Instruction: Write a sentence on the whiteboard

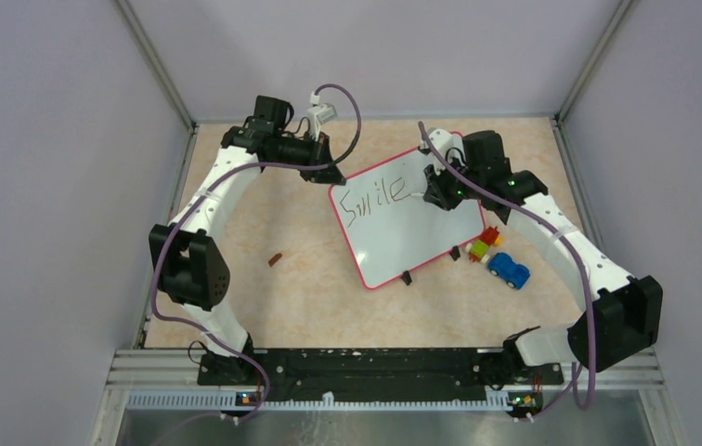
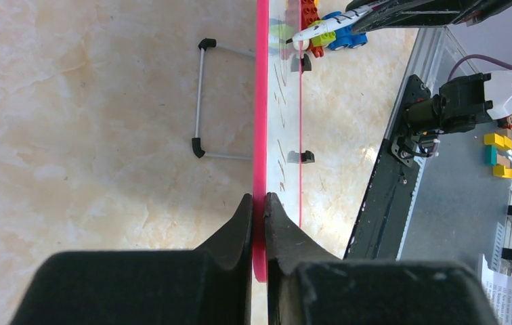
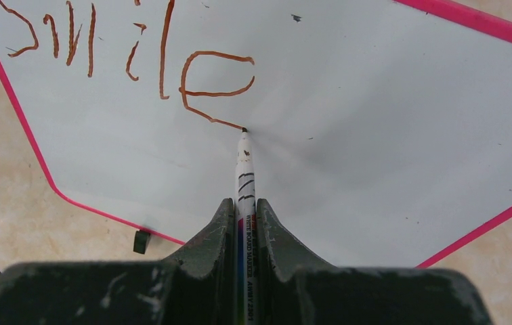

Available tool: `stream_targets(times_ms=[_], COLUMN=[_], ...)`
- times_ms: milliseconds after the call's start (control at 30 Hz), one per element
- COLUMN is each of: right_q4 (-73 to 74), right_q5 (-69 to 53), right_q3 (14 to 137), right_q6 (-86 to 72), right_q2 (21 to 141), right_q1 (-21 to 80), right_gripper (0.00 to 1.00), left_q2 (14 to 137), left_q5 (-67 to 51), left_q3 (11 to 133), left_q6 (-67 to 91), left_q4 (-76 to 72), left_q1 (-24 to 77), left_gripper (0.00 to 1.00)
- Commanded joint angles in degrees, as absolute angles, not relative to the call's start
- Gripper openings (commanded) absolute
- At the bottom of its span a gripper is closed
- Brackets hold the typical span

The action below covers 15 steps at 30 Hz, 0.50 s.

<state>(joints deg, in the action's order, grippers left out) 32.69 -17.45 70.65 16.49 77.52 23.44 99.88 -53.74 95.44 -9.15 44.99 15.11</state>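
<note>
Right tool (image 3: 245, 206) pinches a marker (image 3: 244, 169) (tip touching whiteboard (image 3: 375, 135)); left tool (image 2: 259, 198) clamps its rim (image 2: 261, 101).

Left claw (image 2: 258, 198) seemingly clamps whiteboard (image 2: 261, 101) edge.

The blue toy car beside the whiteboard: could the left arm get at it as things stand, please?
Probably not. The left gripper is clamped on the rim of the whiteboard, and the blue toy car lies beyond the board's opposite edge, by the right arm; it would have to let go.
</note>
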Motion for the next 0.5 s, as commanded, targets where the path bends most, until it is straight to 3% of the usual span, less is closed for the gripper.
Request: stream_targets(times_ms=[0, 467], right_q4=[30.77, 33.16], right_q5=[-17.50, -21.90], right_q3=[71.83, 70.83], right_q6=[16.87, 14.98], right_q2=[77.89, 72.18], right_q1=[23.00, 25.93], right_gripper=[0.00, 0.00], left_q2=[99.84, 99.89], left_q5=[-54.32, -54.49], left_q3=[94.93, 94.75], left_q6=[-9.78, -9.59], left_q4=[46.32, 46.25], left_q1=[16.26, 16.26], left_gripper=[0.00, 0.00])
